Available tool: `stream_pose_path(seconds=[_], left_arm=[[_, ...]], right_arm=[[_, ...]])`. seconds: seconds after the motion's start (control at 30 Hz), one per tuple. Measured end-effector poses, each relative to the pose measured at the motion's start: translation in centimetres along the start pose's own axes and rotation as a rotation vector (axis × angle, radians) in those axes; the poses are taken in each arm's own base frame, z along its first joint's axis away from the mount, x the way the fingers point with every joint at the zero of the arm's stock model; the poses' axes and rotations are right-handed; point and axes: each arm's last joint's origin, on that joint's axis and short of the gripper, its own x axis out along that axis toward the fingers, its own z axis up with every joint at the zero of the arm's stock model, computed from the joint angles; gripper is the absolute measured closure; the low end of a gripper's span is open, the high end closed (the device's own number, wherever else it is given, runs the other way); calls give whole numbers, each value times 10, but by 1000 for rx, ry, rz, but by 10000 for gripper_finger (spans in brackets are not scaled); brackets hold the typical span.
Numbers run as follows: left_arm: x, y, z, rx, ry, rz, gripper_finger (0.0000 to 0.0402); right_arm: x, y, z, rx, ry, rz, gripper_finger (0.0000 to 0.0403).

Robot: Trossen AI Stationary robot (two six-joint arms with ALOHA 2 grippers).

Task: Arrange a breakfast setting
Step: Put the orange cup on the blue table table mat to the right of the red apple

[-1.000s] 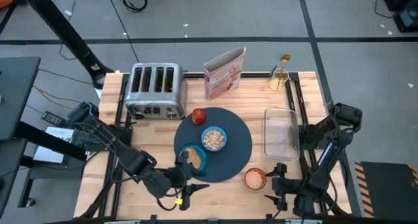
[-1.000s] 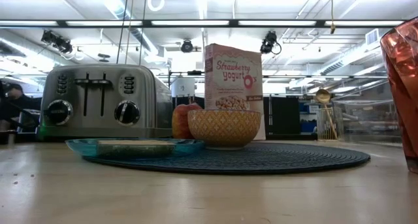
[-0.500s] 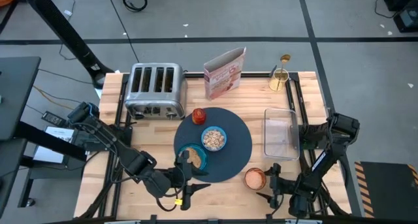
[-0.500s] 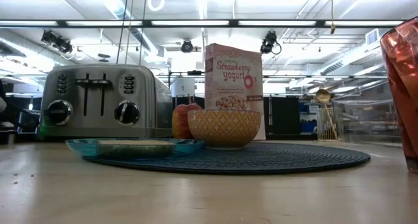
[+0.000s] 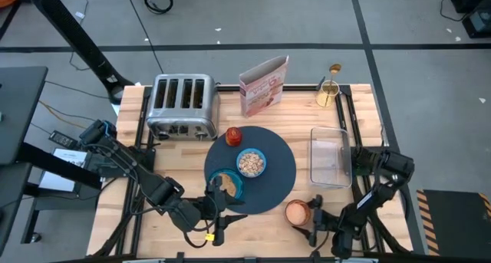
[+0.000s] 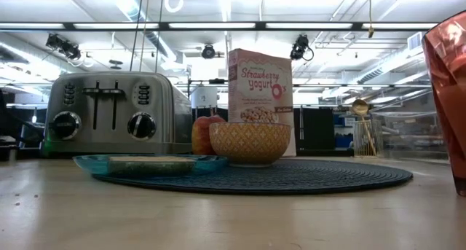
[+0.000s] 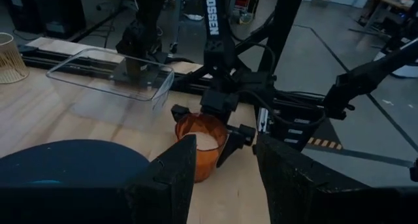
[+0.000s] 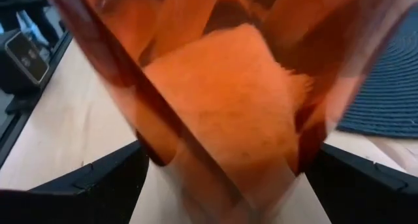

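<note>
The round dark slate-blue mat lies mid-table. On it are the blue bowl of cereal, the red fruit and the teal plate with the toast slice. The amber cup stands on the table at the mat's near right edge. The gold spoon stands in a gold holder at the far right. My right gripper is open at the cup, one finger on each side. My left gripper is open and empty, near the plate. My right gripper comes at the amber cup level from the table's near right. Its fingers stand on either side of the cup's lower wall. I cannot tell whether they touch it. The cup stands upright on the table.
A steel toaster and a cereal box stand at the far side. A clear plastic container lies right of the mat. Bare wood shows along the near edge between the two grippers.
My right gripper has moved along the near edge toward the table's left and closed in on the amber cup, so its open fingers now flank it.
</note>
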Motion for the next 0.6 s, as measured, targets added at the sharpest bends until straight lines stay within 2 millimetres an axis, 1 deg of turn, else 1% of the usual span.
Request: stream_pose_path(seconds=[0.27,0.43,0.5,0.6], left_arm=[[0,0,0,24,0,3,235],[0,0,0,36,2,3,235],[0,0,0,45,3,3,235],[0,0,0,48,3,3,235]], right_arm=[[15,5,-1,18,-106,-34,5],[22,3,2,1,-120,-63,7],[25,2,3,-2,-123,-76,14],[28,1,5,-8,-125,-90,35]])
